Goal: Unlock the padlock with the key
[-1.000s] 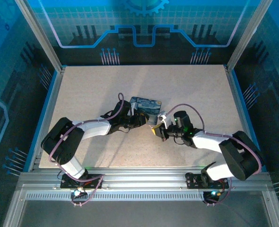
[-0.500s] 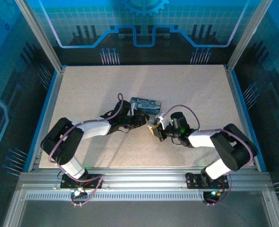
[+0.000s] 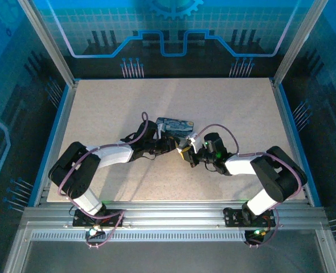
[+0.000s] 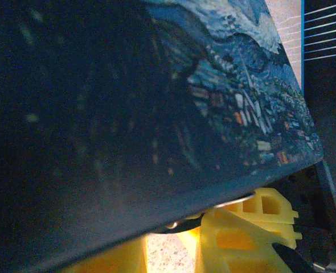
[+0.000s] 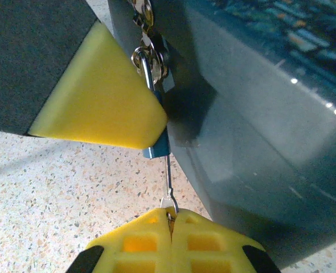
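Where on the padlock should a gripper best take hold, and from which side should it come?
Grip the padlock by its small body, below the shackle, coming from the side away from the box. It hangs close against the box wall, and the key enters its bottom end, so that end should probably stay free.

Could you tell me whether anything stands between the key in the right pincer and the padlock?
Nothing visible does: the key runs up from the shut right pincer to the lower end of the padlock. A finger of the left pincer covers the padlock's side, not the key's path.
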You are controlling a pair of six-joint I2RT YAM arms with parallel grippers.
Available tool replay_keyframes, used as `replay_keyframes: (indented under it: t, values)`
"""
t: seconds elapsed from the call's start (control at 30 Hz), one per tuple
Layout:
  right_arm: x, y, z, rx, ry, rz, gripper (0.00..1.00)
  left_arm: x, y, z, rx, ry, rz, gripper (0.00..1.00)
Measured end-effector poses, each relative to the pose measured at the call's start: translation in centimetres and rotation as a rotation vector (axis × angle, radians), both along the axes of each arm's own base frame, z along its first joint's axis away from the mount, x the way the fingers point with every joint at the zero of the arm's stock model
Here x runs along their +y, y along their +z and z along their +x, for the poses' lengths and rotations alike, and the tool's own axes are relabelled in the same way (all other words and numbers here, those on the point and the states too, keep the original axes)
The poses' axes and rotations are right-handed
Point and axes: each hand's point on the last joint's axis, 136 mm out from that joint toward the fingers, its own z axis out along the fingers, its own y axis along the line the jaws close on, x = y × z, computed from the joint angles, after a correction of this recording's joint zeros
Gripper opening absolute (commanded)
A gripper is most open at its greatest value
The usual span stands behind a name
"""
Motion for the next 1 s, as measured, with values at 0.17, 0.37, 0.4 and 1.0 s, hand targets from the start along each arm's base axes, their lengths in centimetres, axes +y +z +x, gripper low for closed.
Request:
replay_keyframes:
  t: [0.17, 0.37, 0.4, 1.0]
  values:
    - [0.06, 0.07, 0.11, -0.006, -0.001, 0.004, 0.0, 0.0, 0.0, 0.01, 0.0, 0.0, 0.0, 0.08]
    - [0.09, 0.12, 0.13, -0.008, 0.0, 0.006, 0.0, 0.0, 0.01, 0.02, -0.001, 0.001, 0.0, 0.08]
    - [0.1, 0.13, 0.14, -0.009, 0.0, 0.006, 0.0, 0.0, 0.01, 0.02, -0.001, 0.001, 0.0, 0.08]
    - [0.08, 0.4, -0.11, -0.02, 0.006, 0.018, 0.0, 0.0, 0.01, 0.02, 0.0, 0.001, 0.0, 0.08]
